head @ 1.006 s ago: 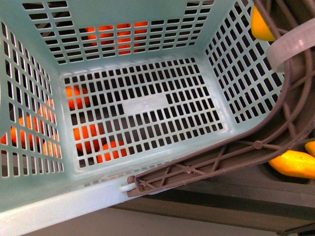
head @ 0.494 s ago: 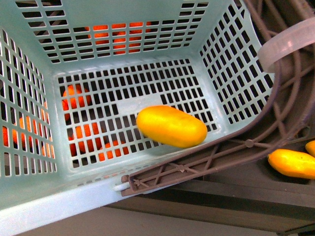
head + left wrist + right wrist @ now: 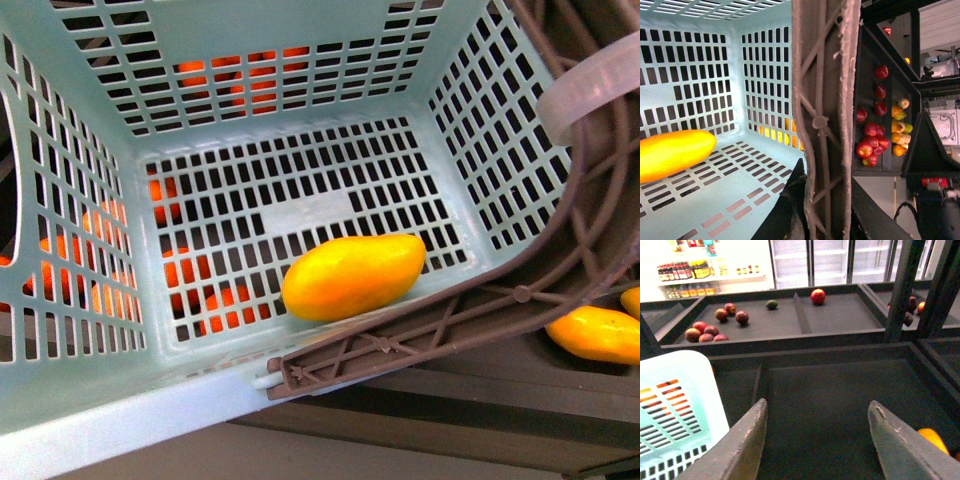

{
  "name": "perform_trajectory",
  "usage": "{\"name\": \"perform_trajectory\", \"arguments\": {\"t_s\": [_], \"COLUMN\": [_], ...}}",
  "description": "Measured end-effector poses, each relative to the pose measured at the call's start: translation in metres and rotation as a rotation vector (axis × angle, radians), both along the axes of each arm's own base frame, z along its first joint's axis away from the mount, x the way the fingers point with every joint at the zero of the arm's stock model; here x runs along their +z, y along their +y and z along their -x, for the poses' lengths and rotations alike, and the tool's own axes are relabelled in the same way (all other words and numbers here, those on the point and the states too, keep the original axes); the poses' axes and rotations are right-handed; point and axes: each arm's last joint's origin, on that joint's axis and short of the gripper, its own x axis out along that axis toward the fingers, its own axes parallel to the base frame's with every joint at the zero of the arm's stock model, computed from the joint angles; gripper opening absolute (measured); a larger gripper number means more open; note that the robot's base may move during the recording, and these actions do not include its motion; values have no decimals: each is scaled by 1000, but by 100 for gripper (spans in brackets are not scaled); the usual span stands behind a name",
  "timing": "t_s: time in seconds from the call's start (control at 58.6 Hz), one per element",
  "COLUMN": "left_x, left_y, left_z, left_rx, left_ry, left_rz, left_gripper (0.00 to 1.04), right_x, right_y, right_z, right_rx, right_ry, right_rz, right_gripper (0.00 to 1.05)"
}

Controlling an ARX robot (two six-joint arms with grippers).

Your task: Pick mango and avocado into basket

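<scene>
Fingers [image 3: 747, 440] of right gripper [image 3: 818, 407] spread; left gripper's [image 3: 827, 175] fingers [image 3: 782, 210] pinch basket [image 3: 100, 420] handle, mango [image 3: 352, 277] inside.

Smooth, glossy mango [image 3: 352, 276] (basket [image 3: 250, 25]: plastic)

Dark produce trays [image 3: 840, 310], bright fridges [image 3: 835, 260]

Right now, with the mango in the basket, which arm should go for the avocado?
Right. The right fingers are open and empty over a dark bin, while the left fingers clamp the basket handle, holding up the basket with the mango inside.
</scene>
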Motion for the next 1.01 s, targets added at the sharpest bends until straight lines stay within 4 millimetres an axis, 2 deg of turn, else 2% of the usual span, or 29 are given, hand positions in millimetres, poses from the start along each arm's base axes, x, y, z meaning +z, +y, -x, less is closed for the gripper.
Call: {"name": "perform_trajectory", "arguments": {"t_s": [0.153, 0.29, 0.494, 0.546, 0.665, 1.006], "left_x": [0, 0, 0, 0, 0, 0], "left_y": [0, 0, 0, 0, 0, 0], "left_z": [0, 0, 0, 0, 0, 0], "left_rx": [-1, -1, -3, -5, -1, -4], "left_ry": [-3, -3, -2, -1, -3, -1], "left_rz": [-3, -2, -2, 0, -2, -1], "left_gripper": [8, 8, 8, 8, 8, 8], "right_x": [-18, -27, -38, -40, -40, -40], "right_y": [-17, -26, -35, -37, -37, -37], "right_z": [18, 31, 45, 48, 49, 49], "right_rx": [-9, -2, -12, -13, -10, -10], "right_ry": [10, 5, 8, 7, 3, 3], "right_rz": [33, 43, 49, 50, 50, 49], "right_gripper": [26, 3, 2, 9, 39, 92]}}
